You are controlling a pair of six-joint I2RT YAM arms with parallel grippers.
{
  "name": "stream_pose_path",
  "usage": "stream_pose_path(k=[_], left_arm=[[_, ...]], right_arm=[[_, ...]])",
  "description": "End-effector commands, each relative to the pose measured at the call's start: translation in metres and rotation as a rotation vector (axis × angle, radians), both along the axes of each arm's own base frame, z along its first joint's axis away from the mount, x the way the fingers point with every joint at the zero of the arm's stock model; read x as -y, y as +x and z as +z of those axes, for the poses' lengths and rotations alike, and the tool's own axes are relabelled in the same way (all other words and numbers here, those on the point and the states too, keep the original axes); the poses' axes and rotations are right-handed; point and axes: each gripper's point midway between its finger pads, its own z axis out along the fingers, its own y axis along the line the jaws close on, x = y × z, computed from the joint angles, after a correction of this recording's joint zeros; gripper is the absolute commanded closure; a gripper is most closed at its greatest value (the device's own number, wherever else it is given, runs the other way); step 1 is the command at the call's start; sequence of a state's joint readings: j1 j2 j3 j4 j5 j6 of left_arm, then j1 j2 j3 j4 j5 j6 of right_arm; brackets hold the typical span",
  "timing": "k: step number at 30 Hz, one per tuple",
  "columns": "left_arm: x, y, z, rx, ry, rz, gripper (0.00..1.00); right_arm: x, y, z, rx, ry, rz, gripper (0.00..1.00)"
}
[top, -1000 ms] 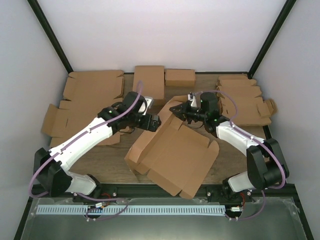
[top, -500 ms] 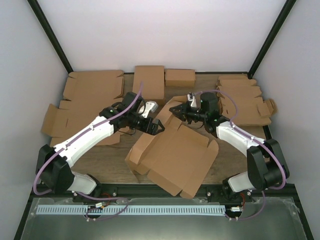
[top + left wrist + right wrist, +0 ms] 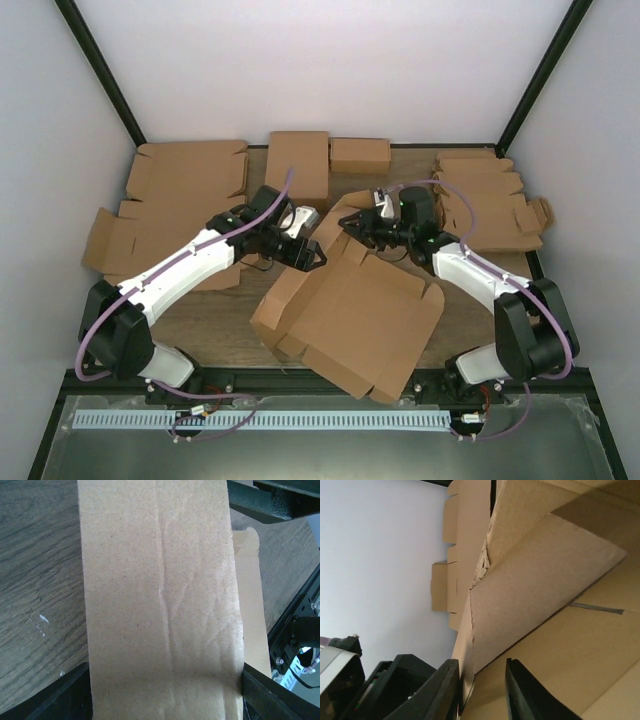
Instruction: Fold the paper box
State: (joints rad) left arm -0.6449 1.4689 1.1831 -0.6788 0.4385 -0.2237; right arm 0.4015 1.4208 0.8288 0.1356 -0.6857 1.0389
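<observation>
The left fingers (image 3: pixel 70 696) stand one at each side edge of a flap (image 3: pixel 160 600) of the box (image 3: pixel 355 320), both touching it across its width; whether they squeeze it I cannot tell; the left gripper (image 3: pixel 312 255) sits at the box's far left edge, its arm running off to the box's left. The right fingers (image 3: pixel 527 695) stand parted around the edge of a raised wall (image 3: pixel 545 580); the card lies against one finger and clear of the other, so nothing is clamped; the right gripper (image 3: pixel 352 226) is at the box's far corner, near the left gripper. The box lies open and part folded on the table (image 3: pixel 220 310), skewed, between the two arms; its left side is partly raised. Large blanks (image 3: pixel 185 175) lie to the box's far left; two cartons (image 3: pixel 298 160) lie beyond it; a stack (image 3: pixel 485 200) of small blanks lies to its far right.
</observation>
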Motion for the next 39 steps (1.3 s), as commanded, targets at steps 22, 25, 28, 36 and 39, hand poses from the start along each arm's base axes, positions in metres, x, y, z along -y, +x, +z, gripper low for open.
stream_pose_path(k=[22, 25, 28, 36, 39], left_arm=[[0.0, -0.001, 0.02, 0.053, -0.014, -0.032, 0.28], [0.0, -0.004, 0.02, 0.051, -0.01, -0.042, 0.29], [-0.001, -0.007, 0.02, 0.051, -0.01, -0.051, 0.3], [0.005, -0.018, 0.02, 0.063, -0.014, -0.109, 0.32], [0.007, -0.021, 0.021, 0.079, -0.007, -0.128, 0.32]], right_arm=[[0.111, -0.038, -0.111, 0.019, -0.388, -0.12, 0.89], [0.117, -0.026, -0.123, -0.027, -0.406, -0.136, 0.95], [0.12, -0.017, -0.141, -0.079, -0.422, -0.136, 0.97], [0.114, -0.013, -0.168, -0.126, -0.405, -0.095, 0.96], [0.113, -0.008, -0.163, -0.093, -0.403, -0.082, 0.92]])
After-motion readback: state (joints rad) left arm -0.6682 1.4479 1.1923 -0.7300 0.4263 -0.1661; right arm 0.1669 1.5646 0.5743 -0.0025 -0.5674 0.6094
